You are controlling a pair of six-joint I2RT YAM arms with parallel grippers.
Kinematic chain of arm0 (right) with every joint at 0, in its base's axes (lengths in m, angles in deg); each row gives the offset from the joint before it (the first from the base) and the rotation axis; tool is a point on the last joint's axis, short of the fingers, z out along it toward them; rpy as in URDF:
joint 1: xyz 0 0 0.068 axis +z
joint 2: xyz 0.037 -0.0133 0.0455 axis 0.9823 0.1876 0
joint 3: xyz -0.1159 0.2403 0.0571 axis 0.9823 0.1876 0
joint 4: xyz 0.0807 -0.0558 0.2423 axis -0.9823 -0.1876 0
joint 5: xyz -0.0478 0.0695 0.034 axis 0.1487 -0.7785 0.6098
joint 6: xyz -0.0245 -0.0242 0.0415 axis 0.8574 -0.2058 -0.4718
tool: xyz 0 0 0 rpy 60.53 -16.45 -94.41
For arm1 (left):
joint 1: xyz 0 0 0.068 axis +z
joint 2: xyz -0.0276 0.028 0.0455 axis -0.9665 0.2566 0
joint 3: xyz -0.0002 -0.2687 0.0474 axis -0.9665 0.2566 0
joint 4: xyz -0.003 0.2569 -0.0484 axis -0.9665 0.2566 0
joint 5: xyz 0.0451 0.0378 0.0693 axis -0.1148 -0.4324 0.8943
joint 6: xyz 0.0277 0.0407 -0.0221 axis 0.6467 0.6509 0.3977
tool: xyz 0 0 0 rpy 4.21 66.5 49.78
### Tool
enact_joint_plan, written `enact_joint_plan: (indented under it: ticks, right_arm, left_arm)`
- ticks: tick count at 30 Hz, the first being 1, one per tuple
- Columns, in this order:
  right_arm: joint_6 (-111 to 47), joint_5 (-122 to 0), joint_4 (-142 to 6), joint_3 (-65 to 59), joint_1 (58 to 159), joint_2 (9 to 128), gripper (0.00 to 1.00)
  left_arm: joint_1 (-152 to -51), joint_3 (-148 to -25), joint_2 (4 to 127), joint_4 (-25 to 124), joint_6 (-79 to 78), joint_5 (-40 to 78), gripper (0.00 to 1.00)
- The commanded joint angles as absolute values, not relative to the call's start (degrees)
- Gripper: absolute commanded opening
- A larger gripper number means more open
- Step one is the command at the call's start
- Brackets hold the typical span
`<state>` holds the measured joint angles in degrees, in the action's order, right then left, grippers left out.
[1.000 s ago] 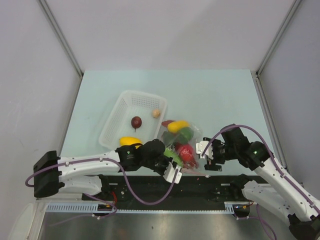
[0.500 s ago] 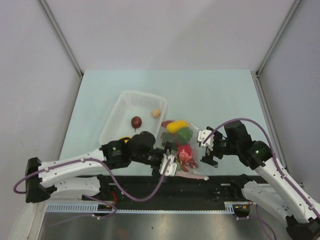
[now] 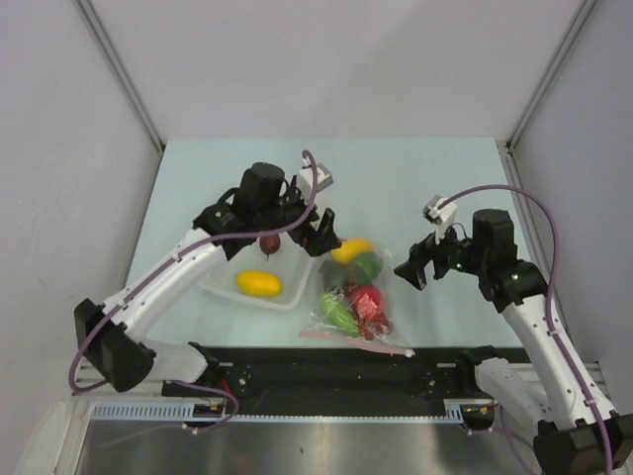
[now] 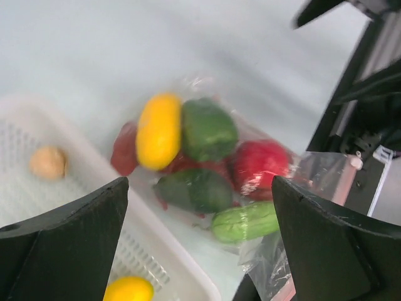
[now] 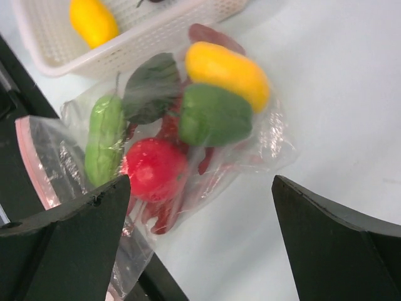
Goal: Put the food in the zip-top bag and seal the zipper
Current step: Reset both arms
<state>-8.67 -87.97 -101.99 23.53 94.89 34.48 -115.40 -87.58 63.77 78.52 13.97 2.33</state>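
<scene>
Left claw (image 4: 199, 180) spread wide; only its wrist view shows the mushroom (image 4: 47, 162)

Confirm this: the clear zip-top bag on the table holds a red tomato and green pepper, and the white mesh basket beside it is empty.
Not empty: the white mesh plastic basket holds a yellow toy fruit, plain in the top view, and a beige toy mushroom. The clear crinkly zip-top bag beside it does hold the red toy tomato and green toy pepper.
</scene>
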Motion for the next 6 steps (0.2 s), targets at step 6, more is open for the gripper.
enact_joint_plan:
  ticks: [6]
  right_arm:
    - [-20.8, -93.5, -98.0, 21.5, 86.0, 38.0, 1.0]
  left_arm:
    - [-104.1, -92.6, 69.4, 85.9, 2.5, 3.1, 1.0]
